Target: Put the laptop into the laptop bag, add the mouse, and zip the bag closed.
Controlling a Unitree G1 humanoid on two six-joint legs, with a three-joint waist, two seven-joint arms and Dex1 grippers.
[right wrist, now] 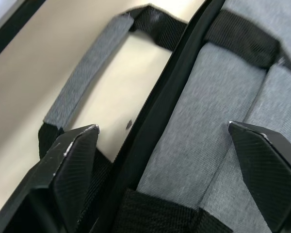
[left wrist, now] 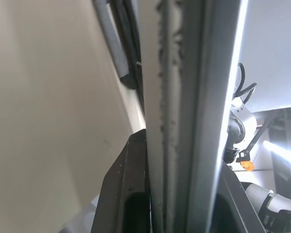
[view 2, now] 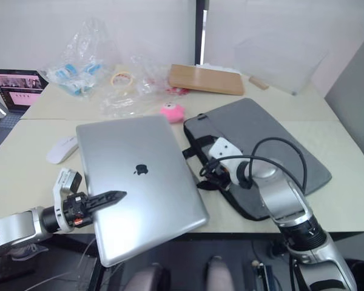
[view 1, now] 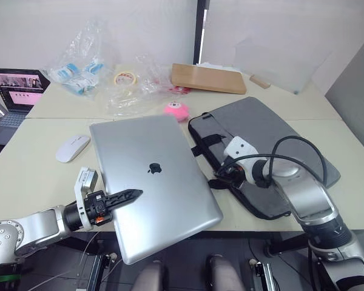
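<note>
Nearest, the left gripper (view 1: pixel 122 197) is clamped on the near left edge of the laptop (view 1: pixel 155 182); the left wrist view shows one black finger on each side of the thin metal slab. The laptop is closed, lid up, and hangs out over the near edge of the surface (view 1: pixel 30 176), so part of its weight appears to rest on that grip. It is still outside the bag, so by my reading the first step is only begun.

Just to the right, the right gripper (right wrist: pixel 165 160) hangs open over the near left edge of the laptop bag (view 1: pixel 273 139), its fingers spread to either side of the black edging, with one strap handle (right wrist: pixel 82 82) lying flat on the surface beside it. It holds nothing. The bag lies flat to the right of the laptop, their near corners close together. Whether the zip is undone I cannot tell; no gap shows along the edge, and nothing can be seen inside. The bag likely needs its mouth opened before the laptop can slide in.

Farther left, the mouse (view 1: pixel 72 147) sits on the surface just beyond the laptop's far left corner, untouched. Adding it and zipping up are both left to do.

A pink fluffy ball (view 1: pixel 176 111) rests just past the laptop's far edge. At the far side lie clear plastic bags (view 1: pixel 79 66), a roll of tape (view 1: pixel 125 79) and a wooden board (view 1: pixel 209 77), none holding any task item.
</note>
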